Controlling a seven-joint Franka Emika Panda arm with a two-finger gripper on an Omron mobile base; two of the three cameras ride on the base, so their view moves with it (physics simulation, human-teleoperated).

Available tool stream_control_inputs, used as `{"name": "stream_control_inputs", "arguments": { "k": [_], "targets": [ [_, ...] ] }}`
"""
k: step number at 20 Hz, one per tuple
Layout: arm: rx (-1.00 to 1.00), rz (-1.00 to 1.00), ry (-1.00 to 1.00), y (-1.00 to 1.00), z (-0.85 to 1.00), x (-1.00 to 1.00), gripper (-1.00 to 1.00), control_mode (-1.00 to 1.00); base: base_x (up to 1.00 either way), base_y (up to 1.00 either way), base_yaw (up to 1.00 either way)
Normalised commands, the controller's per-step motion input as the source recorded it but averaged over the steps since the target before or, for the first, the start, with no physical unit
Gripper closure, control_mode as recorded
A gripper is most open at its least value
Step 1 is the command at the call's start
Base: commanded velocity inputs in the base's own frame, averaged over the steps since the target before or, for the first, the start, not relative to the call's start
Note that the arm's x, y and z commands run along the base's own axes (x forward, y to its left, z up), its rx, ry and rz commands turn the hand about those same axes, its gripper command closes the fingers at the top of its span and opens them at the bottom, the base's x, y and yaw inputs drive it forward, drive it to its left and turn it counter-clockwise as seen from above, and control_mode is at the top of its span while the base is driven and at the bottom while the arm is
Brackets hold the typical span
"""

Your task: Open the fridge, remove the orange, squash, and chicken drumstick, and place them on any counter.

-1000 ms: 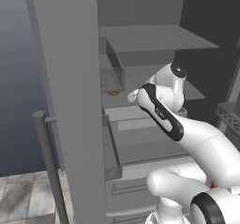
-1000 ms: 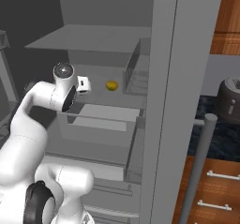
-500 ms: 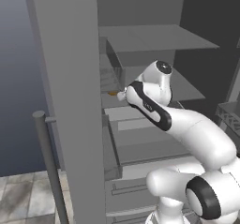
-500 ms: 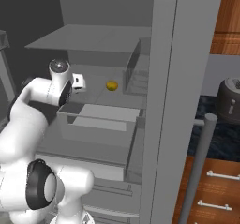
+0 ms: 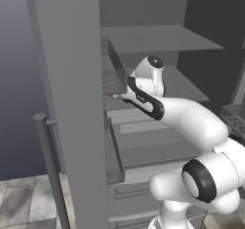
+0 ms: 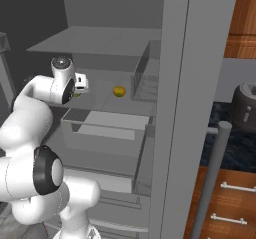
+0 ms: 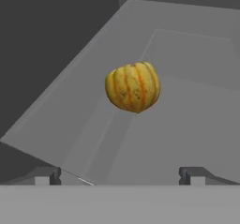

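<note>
**A:** What are you seeing from the left base view?

**B:** I'm looking past one open fridge (image 5: 72,103) door, with one vertical bar handle (image 5: 50,170) standing in front of it. Inside I'm counting two flat shelves and one pulled-out drawer beneath them. The arm is reaching in over the lower shelf (image 5: 184,86); its hand is turned away from me, so I'm not making out the fingers here. A small orange-brown tip is peeking out just left of the wrist, too little of it for me to name.

**A:** And the right base view?

**B:** I'm seeing one small yellow-orange squash (image 6: 119,91) sitting on the lower shelf, near a clear bin on the right. The hand is hovering to its left, apart from it. One door and one bar handle are framing the right side, with a strip of black desk (image 6: 225,150) behind them.

**A:** The hand view?

**B:** I'm looking straight at the one squash (image 7: 133,86), ribbed with orange stripes, resting on the grey shelf. It's nearly round; its ribs are running roughly up and down in this view, leaning slightly right. The gripper (image 7: 120,175) is spread wide, both fingertips (image 7: 47,175) well apart at the bottom, holding nothing.
</note>
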Motion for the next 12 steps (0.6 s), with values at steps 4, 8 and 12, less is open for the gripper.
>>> {"name": "stream_control_inputs", "arguments": {
  "k": [4,8,12],
  "targets": [
    [0.00,0.00,0.00,0.13,-0.12,0.25,-1.00,-1.00,0.00,0.00,0.00],
    [0.00,0.00,0.00,0.08,-0.12,0.31,-1.00,-1.00,0.00,0.00,0.00],
    [0.00,0.00,0.00,0.02,-0.15,0.31,-1.00,-1.00,0.00,0.00,0.00]
  ]
}}
